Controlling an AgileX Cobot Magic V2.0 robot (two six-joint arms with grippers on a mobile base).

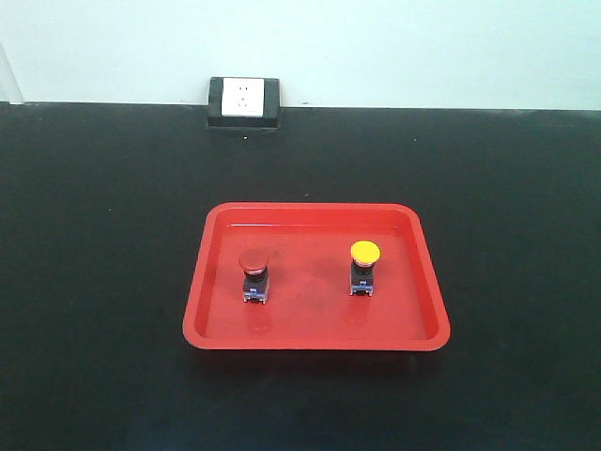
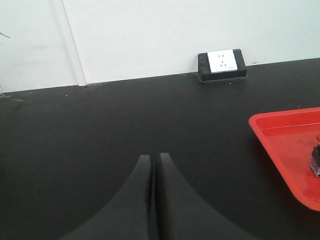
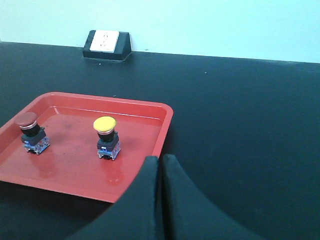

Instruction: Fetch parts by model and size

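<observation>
Right wrist view has the right gripper (image 3: 161, 159) clenched on nothing, raised well short of the red tray, and the yellow-capped switch (image 3: 106, 137) stands upright ahead to its left, so this arm looks nearer. Red-capped switch (image 3: 31, 132) stands upright further left in the same tray, while the left gripper (image 2: 154, 159), also clenched and empty, sits well left over bare black table (image 2: 100, 125)

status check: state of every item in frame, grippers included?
Red-capped switch: upright in tray, left side, untouched.
Yellow-capped switch: upright in tray, right side, untouched.
Red tray: flat on black table.
Left gripper: shut, empty, off the tray.
Right gripper: shut, empty, raised well back from the tray.
</observation>
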